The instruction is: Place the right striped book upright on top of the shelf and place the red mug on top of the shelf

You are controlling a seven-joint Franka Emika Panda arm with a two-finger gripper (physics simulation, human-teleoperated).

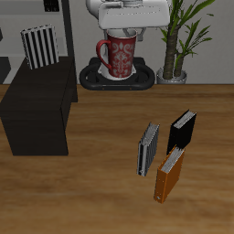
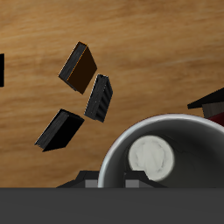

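Counter (image 1: 101, 137): wooden, carrying everything.
Shelf (image 1: 37, 108): left of frame, right striped book (image 1: 39, 47) upright on top.
Red mug (image 1: 119, 53): upper centre, held off the counter, nothing inside.
Pincer (image 1: 122, 30): at the mug's rim; grip cannot be judged.

The white hand body (image 1: 133, 15), its fingers and the arm's base are seen in the ext. view; the upper part of the arm is cut off by the frame edge. The gripper (image 1: 123, 35) is pointed straight down, wrist approx. vertical, no tilt noted. Two dark fingers (image 1: 127, 34) are extended below the hand body, close together. In the wrist view the gripper (image 2: 109, 182) is seen as two dark finger stubs (image 2: 87, 180), one outside and one inside the rim of the red mug (image 2: 157, 157). The jaws are narrowed onto the mug wall, w/ the mug hung directly beneath the hand. Pad contact itself is hidden.
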